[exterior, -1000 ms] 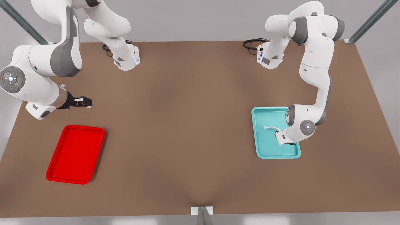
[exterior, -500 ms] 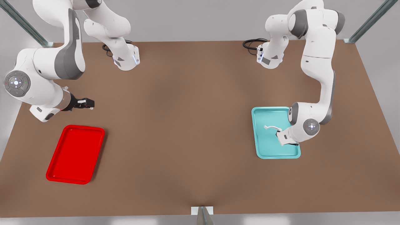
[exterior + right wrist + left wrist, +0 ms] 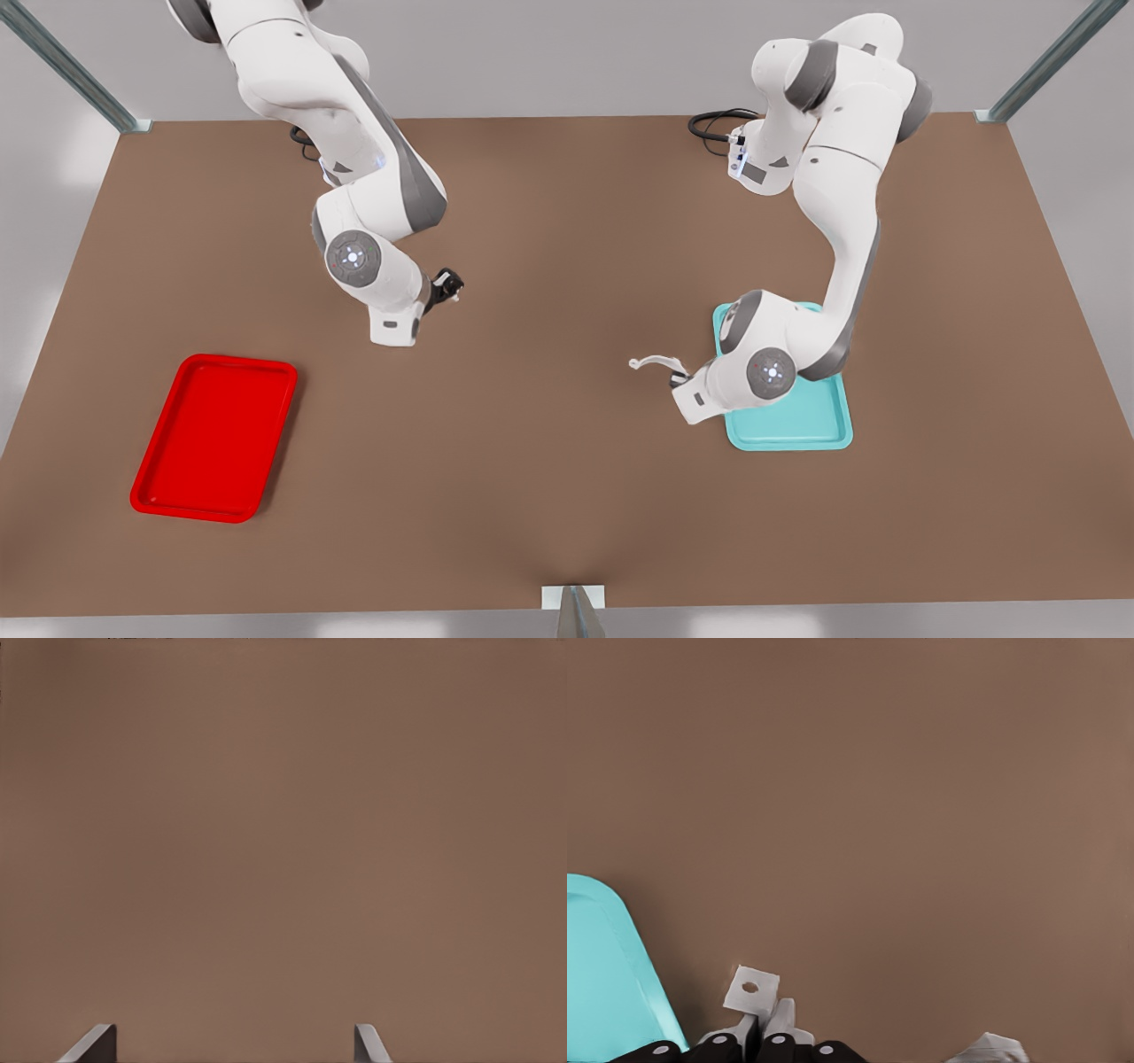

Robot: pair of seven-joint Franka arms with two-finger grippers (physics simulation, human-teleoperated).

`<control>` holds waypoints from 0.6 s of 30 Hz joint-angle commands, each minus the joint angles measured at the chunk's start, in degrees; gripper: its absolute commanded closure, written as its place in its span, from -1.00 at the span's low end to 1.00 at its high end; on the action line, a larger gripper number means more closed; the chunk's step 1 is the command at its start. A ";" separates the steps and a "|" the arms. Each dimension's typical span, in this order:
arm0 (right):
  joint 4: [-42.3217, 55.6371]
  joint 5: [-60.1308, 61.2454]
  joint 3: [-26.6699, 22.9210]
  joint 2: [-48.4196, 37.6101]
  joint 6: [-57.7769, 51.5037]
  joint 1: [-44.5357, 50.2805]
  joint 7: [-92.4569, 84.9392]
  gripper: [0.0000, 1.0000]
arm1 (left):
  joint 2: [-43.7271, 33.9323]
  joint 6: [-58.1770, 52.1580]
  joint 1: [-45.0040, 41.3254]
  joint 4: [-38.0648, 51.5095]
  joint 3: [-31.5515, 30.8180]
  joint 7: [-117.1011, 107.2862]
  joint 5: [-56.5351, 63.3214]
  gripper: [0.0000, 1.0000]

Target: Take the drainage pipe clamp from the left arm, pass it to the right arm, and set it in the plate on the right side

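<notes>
I have the small white half-ring pipe clamp point(image 3: 656, 361) pinched by one tab in my left claw point(image 3: 679, 381), held above the bare brown desk point(image 3: 549, 461) just beside the teal tray point(image 3: 797, 425), while my right claw point(image 3: 450, 285), fingers spread wide and empty, hangs over mid-desk, well apart from it. My worry is the handover: with so slim a hold on one tab, the strap could swivel or slip and drop onto the desk before the right fingers point(image 3: 93, 1045) close. I count one clamp, two trays including the red rectangular plate point(image 3: 215, 436), and two arms.
</notes>
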 commanded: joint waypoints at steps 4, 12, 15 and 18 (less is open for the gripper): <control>-4.92 6.46 0.15 -2.01 27.70 -1.02 -43.20 -1.00 | 2.82 -1.61 -0.85 4.57 -2.19 -62.06 -6.06 0.57; -5.80 11.82 0.33 4.40 40.53 4.51 -46.47 -1.00 | 5.98 1.92 -6.83 10.02 -3.59 -74.73 -5.63 0.57; -4.83 11.82 0.68 7.74 44.13 6.36 -46.38 -1.00 | 7.74 2.09 -9.64 12.66 -3.33 -74.90 -4.31 0.57; -4.83 11.82 1.65 9.41 46.95 7.24 -46.47 -1.00 | 8.01 2.18 -10.26 13.01 -3.33 -75.52 -4.05 0.57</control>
